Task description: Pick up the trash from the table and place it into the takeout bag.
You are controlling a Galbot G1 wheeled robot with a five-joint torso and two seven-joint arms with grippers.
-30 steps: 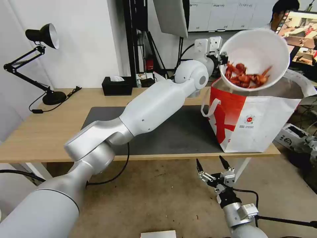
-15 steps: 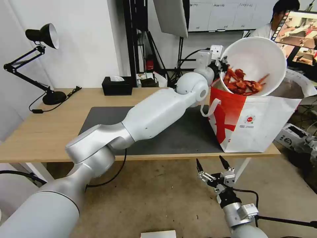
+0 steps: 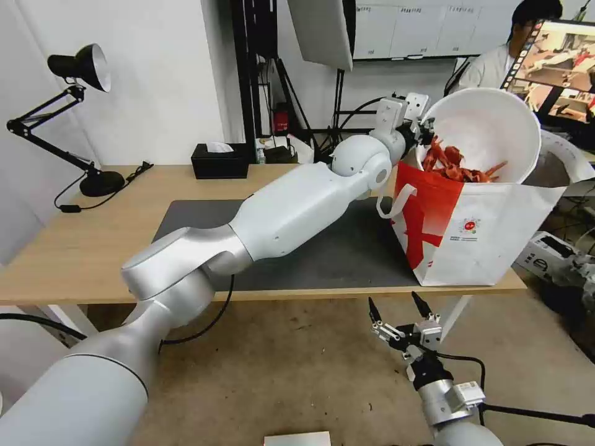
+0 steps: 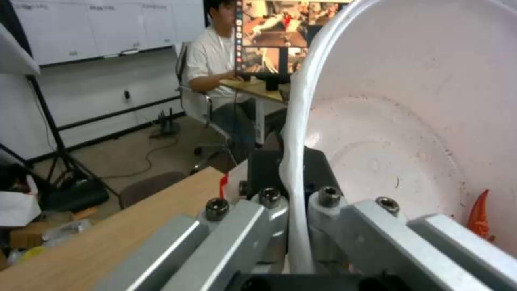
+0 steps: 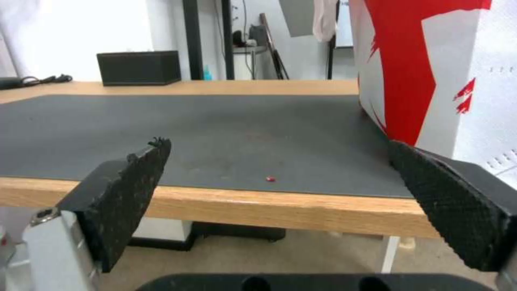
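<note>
A white bowl [image 3: 496, 127] of red shells [image 3: 455, 167], part of the trash, is tilted and half sunk into the mouth of the white-and-red takeout bag [image 3: 477, 229] at the table's right end. My left gripper [image 3: 424, 129] is shut on the bowl's rim [image 4: 293, 133] at the bag's near-left top edge. Several red shells show inside the bowl. Below the table's front edge my right gripper [image 3: 396, 306] hangs open, its black pads [image 5: 129, 186] apart, facing the bag's side [image 5: 431, 68].
A dark grey mat [image 3: 322, 248] covers the light-wood table [image 3: 74, 248]. A black tissue box [image 3: 219, 160] and a black desk lamp [image 3: 80, 111] stand at the back left. A tiny red crumb [image 5: 270, 178] lies on the mat near the front edge.
My left arm has lowered the bowl from above the bag down into its mouth. The right arm has not moved.
</note>
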